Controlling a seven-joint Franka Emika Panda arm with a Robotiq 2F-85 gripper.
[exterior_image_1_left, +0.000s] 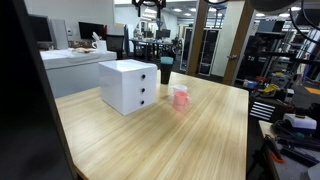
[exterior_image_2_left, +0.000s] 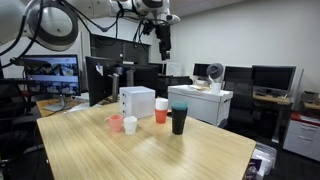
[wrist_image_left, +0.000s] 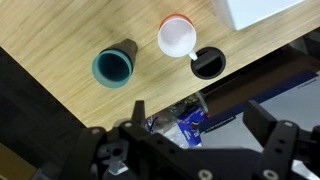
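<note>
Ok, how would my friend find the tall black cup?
Look at the big light wooden table, with a white box of drawers on it. Beside the box stands an orange cup with a white inside, and next to that the tall black cup. It is the tallest cup, and only it has a teal rim.

room: office lab | table (exterior_image_2_left: 170, 150): pale wood | wall (exterior_image_2_left: 250, 35): white | desks: dark monitors (exterior_image_2_left: 268, 77)

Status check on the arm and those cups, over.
Gripper open, high above table. Teal-rimmed cup, orange cup, black cup upright below, untouched. Path down clear.
</note>
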